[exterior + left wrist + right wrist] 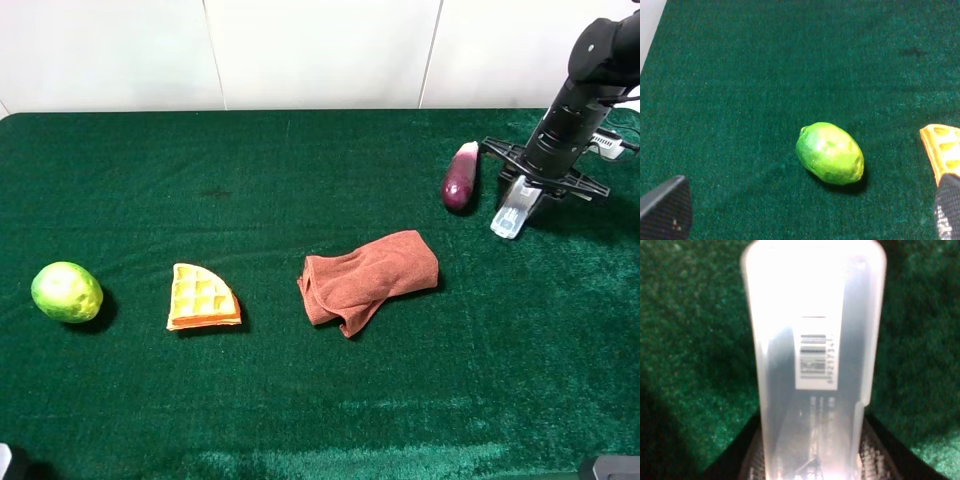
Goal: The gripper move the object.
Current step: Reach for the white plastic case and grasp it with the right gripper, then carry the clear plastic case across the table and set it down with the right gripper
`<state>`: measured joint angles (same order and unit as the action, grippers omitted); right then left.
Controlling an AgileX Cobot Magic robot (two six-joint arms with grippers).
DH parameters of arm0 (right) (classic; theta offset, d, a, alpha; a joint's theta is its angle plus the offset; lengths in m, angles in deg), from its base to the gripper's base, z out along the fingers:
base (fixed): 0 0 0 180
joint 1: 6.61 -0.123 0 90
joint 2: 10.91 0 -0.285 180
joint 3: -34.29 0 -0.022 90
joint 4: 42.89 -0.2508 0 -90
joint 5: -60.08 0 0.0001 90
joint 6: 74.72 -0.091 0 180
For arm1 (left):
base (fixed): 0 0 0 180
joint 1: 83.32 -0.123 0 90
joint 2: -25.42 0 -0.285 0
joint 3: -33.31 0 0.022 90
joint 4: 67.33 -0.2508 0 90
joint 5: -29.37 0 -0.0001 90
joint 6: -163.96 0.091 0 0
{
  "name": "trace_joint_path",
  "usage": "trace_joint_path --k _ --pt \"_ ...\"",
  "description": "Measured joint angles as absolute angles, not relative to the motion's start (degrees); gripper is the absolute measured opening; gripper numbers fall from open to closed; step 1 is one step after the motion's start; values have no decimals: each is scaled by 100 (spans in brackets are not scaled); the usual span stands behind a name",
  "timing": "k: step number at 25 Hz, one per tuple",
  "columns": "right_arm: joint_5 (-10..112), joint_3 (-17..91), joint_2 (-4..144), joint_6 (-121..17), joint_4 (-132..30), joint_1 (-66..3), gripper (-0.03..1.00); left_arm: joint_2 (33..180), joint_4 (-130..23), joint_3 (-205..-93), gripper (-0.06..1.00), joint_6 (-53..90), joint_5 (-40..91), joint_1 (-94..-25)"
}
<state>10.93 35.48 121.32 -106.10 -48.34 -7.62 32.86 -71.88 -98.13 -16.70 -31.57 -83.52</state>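
Observation:
The object (pixel 515 208), a pale translucent flat bar with a barcode label (pixel 814 360), lies at the table's far right, just right of the purple eggplant (pixel 461 177). My right gripper (pixel 524 188) comes down onto the bar's far end. In the right wrist view the gripper (pixel 810 460) is shut on the bar, with a dark finger pressed to each long side. My left gripper (pixel 807 212) is open; its fingertips (pixel 665 207) stand wide apart, short of a green lime (pixel 830 152).
A brown cloth (pixel 368 278) lies crumpled mid-table. A waffle wedge (pixel 203 297) and the lime (pixel 66 291) sit to the left. The green felt table (pixel 300 160) ends at a white wall behind.

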Motion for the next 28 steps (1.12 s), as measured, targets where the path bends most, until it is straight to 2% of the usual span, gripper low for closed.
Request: trace_joint_path --k 15,28 --pt "1010 3587 12132 -10610 -4905 -762 30 3286 -7188 -9813 98 -1670 -3157 -8352" --pt "-555 4937 12135 -10465 -4679 -762 30 3286 -7188 -9813 98 -1670 -3157 -8352"
